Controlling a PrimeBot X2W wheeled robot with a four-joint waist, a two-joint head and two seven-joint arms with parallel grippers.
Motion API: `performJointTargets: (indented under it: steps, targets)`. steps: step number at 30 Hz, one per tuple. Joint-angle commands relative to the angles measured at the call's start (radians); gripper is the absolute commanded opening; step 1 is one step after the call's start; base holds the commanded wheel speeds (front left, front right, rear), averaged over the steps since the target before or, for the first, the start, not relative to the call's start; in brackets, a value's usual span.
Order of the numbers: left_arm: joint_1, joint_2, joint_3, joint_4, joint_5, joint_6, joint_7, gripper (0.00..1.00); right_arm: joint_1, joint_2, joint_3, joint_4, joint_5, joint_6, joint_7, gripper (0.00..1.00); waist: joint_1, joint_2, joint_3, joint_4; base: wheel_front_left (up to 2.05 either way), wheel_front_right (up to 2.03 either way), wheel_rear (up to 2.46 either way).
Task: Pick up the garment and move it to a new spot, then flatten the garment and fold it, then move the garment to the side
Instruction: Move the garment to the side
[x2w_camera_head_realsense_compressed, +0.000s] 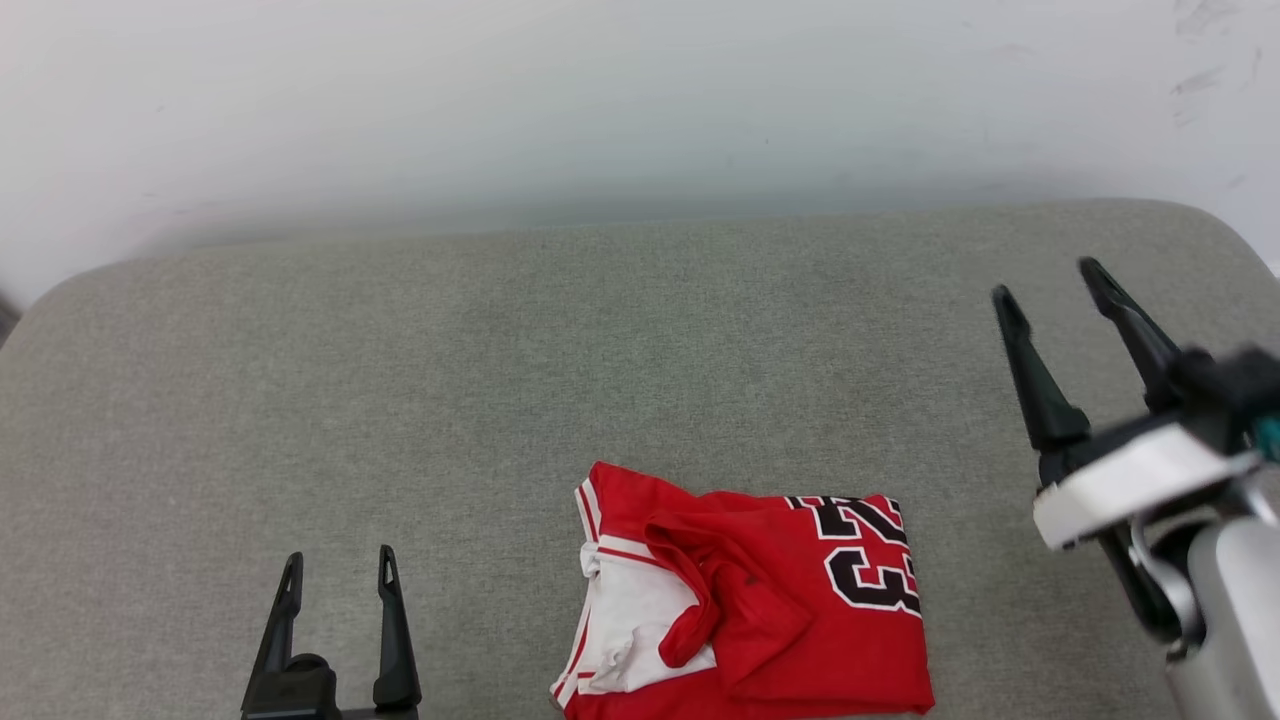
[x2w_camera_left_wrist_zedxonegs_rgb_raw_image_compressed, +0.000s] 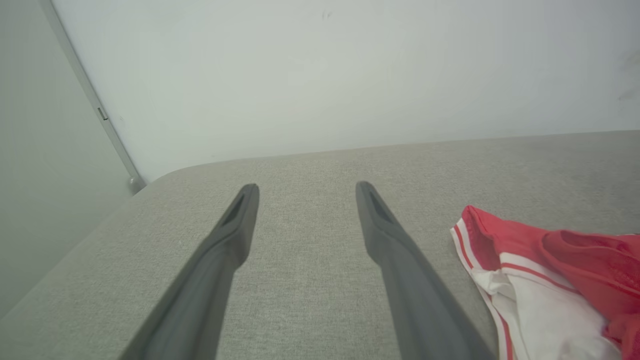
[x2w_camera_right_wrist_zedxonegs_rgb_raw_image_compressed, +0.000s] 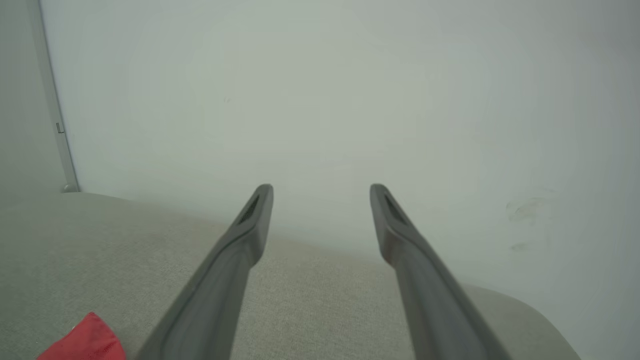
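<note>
The garment (x2w_camera_head_realsense_compressed: 760, 600) is seen lying in a loose, roughly folded bundle at the near edge of the grey padded surface (x2w_camera_head_realsense_compressed: 480, 380). The red body is uppermost with black numerals showing, and a white sleeve (x2w_camera_head_realsense_compressed: 630, 620) is exposed on its left. It is judged to be light, limp and likely to slump or unfold when lifted. A hold at two well-spread points along an edge is therefore advised, rather than at the rumpled red fold in the middle. The left gripper (x2w_camera_head_realsense_compressed: 340, 557) is held spread and empty, near the garment's left side. The right gripper (x2w_camera_head_realsense_compressed: 1047, 283) is likewise spread and empty, raised well apart to its right.
</note>
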Motion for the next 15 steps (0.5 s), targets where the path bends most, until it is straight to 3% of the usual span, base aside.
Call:
performJointTargets:
  steps: [1, 9, 15]
  targets:
    - [-0.007, -0.002, 0.005, 0.002, -0.004, -0.002, -0.002, 1.0, -0.044, -0.029, 0.035, 0.016, 0.028, 0.0, 0.054, 1.0, 0.0, 0.0, 0.004, 0.001, 0.0, 0.0, 0.0]
    - [-0.022, -0.006, 0.014, 0.007, -0.005, -0.015, -0.002, 1.0, -0.184, -0.23, 0.232, 0.071, 0.36, 0.0, 0.546, 1.0, 0.0, 0.0, 0.027, 0.009, 0.0, 0.0, 0.0]
    - [-0.043, -0.011, 0.017, 0.01, -0.006, -0.025, -0.002, 1.0, -0.14, -0.315, 0.291, 0.106, 0.671, 0.0, 0.858, 1.0, 0.0, 0.0, 0.055, 0.019, 0.0, 0.0, 0.0]
